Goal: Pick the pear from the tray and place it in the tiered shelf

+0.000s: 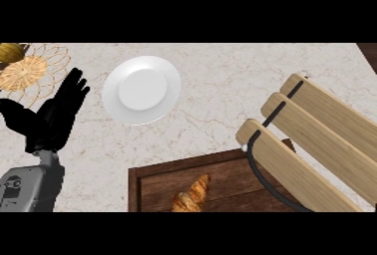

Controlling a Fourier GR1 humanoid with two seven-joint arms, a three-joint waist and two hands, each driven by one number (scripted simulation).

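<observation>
Oddly, no pear shows on tray (221, 172) or tiered shelf (324, 134).
Left hand (55, 117) rests with fingers straight, holding nothing; a croissant (193, 195) occupies the tray, so the step stays unsettled.

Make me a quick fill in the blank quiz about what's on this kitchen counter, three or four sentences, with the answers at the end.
1. The white plate lies on the marble counter and holds ____.
2. The item lying in the dark wooden tray is a ____.
3. The only hand in view is the robot's ____ one, fingers straight and pointing up.
4. The tiered shelf has boards made of light ____.

Missing words: nothing; croissant; left; wood
</observation>
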